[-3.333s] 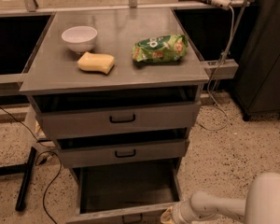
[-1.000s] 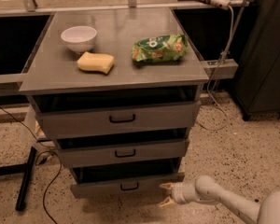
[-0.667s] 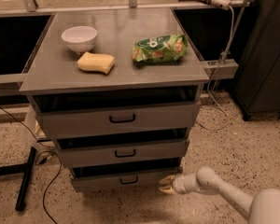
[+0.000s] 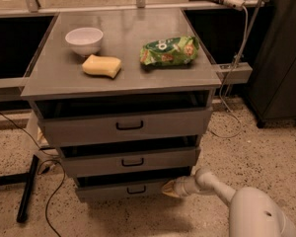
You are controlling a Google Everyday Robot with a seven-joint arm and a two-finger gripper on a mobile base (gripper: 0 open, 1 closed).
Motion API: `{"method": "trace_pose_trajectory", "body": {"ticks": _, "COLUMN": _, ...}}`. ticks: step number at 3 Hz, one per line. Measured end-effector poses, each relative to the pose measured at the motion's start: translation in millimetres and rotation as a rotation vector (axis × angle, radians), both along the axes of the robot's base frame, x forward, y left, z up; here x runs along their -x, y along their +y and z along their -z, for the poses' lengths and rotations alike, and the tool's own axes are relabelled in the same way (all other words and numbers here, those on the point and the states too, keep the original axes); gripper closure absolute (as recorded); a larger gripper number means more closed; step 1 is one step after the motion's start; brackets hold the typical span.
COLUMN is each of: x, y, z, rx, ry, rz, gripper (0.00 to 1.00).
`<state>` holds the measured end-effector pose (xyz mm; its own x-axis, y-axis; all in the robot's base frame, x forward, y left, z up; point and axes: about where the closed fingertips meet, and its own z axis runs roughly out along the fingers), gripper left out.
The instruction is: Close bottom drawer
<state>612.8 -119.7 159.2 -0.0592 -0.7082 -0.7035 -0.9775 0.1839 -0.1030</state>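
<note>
The bottom drawer (image 4: 119, 189) is the lowest of three grey drawers in the cabinet, with a small black bar handle (image 4: 137, 189). Its front sits nearly flush under the middle drawer (image 4: 130, 162), only a dark gap above it. My gripper (image 4: 168, 188) is at the right end of the bottom drawer's front, touching or almost touching it. The white arm (image 4: 227, 196) runs from the lower right corner to it.
On the cabinet top (image 4: 123, 53) are a white bowl (image 4: 84, 40), a yellow sponge (image 4: 102, 66) and a green snack bag (image 4: 168, 51). The top drawer (image 4: 128, 126) stands slightly out. A black stand leg (image 4: 26, 187) and cables lie on the speckled floor at left. A dark cabinet (image 4: 281, 58) stands at right.
The bottom drawer, wide open 3.3 s ago, has slid in to nearly shut. My gripper followed it inward along its right front.
</note>
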Motion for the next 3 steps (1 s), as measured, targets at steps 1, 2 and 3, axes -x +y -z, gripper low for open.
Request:
{"method": "trace_pose_trajectory", "body": {"ticks": 1, "x": -5.7, "y": 3.8, "z": 0.9, "rx": 0.003, "ry": -0.004, "rz": -0.003, "gripper": 0.82}}
{"method": "trace_pose_trajectory", "body": {"ticks": 2, "x": -5.7, "y": 3.8, "z": 0.9, "rx": 0.003, "ry": -0.004, "rz": -0.003, "gripper": 0.58}}
{"method": "trace_pose_trajectory", "body": {"ticks": 3, "x": 5.8, "y": 6.9, "z": 2.1, "rx": -0.002, "ry": 0.017, "rz": -0.027, "gripper": 0.35}}
